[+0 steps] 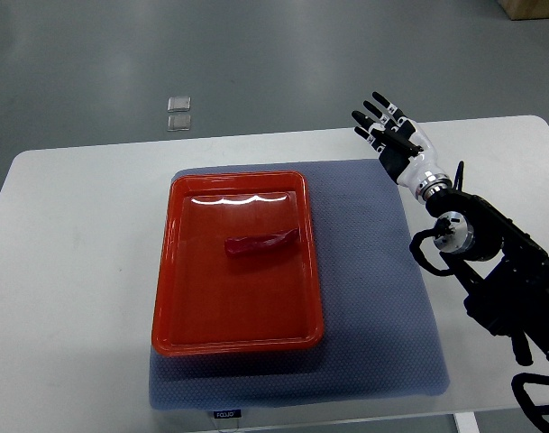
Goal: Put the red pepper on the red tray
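On the red tray [242, 341], roughly mid-floor and slightly toward the far half, lies the red pepper [260, 242], long axis running left-right, tip angled a bit up to the right. Its right end reaches the tray's right wall; bare tray floor on the other sides, most of it on the near side. Tray sits on a blue-grey mat [373, 298], pushed to the mat's left portion: left tray rim nearly flush with the mat's left edge, wide strip of bare mat to the tray's right. Mat lies on a white table [76, 271], near edge of mat close to the table's near edge. Right hand [391, 135] is over the far right corner of the mat, near the table's far edge, well apart from tray and pepper, fingers spread and straight, holding nothing. Its arm [499, 271] runs in from the lower right over bare table. Two small clear squares [178, 113] on the floor beyond the table's far edge
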You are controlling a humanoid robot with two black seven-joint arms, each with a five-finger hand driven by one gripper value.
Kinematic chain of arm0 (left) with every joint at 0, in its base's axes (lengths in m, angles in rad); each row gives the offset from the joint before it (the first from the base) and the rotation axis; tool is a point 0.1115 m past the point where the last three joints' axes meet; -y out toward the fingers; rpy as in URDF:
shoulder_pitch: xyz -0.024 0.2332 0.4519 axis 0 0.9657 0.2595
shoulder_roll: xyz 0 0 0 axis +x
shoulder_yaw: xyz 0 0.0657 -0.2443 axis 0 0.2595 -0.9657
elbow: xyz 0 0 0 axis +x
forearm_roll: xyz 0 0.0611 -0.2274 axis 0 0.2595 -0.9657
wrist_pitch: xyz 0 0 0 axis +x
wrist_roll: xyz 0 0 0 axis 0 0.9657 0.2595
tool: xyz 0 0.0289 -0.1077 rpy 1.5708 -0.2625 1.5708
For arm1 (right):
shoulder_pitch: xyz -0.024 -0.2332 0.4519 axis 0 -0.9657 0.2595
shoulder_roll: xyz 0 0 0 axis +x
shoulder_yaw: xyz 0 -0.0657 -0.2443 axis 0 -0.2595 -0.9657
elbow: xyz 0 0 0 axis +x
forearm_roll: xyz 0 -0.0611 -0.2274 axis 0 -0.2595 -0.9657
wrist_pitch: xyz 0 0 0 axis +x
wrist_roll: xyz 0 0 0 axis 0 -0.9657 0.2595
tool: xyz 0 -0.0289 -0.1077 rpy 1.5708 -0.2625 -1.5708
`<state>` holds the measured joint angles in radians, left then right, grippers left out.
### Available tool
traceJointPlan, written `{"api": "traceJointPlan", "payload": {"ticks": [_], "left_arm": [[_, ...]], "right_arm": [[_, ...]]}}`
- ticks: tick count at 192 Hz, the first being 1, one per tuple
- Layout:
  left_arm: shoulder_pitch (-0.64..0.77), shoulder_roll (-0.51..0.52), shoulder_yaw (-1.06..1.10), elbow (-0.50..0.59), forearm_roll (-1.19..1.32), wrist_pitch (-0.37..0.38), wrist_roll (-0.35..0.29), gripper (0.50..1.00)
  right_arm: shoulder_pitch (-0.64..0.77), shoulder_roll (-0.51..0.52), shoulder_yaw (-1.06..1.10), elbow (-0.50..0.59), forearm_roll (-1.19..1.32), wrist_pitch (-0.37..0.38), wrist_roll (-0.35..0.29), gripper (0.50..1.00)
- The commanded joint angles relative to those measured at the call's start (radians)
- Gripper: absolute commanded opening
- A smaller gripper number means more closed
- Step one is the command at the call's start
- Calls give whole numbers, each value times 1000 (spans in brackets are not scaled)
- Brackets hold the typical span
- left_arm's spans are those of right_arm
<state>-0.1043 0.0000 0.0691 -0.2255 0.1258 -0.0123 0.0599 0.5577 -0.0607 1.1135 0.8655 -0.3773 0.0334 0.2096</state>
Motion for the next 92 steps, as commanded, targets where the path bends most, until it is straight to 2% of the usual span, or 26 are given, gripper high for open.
{"api": "traceJointPlan", "payload": {"ticks": [1, 28, 92], "left_arm": [[0, 0, 0, 2, 0, 0, 0, 1000], [0, 0, 0, 0, 0, 0, 0, 1000], [0, 0, 0, -2, 0, 0, 0, 1000]], "right_arm": [[-28, -1, 8, -2, 100, 37, 24, 897], [-51, 1, 9, -5, 132, 91, 24, 903], [-55, 1, 11, -5, 132, 94, 25, 903]]}}
